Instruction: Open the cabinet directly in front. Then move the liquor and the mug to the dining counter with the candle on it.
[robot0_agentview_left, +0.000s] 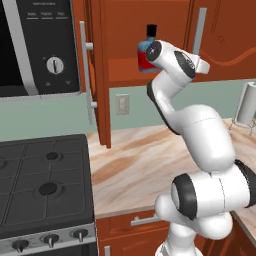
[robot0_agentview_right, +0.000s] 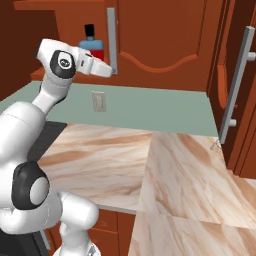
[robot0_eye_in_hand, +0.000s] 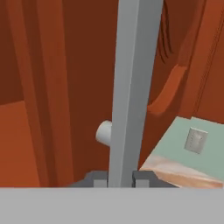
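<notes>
The cabinet hangs straight ahead with its left door swung out toward me and its right door closed. On its shelf stands the liquor, a blue-and-red bottle with a black cap, which the right base view shows behind my wrist. My gripper is shut on the lower end of the right door's silver bar handle, one fingertip on each side of it. It is at the same place in the base views. The mug, the dining counter and the candle are out of view.
A microwave hangs over the black stove at left. The marble worktop runs below the cabinet, with a paper towel holder at right. Another wood door with a bar handle stands at the far right.
</notes>
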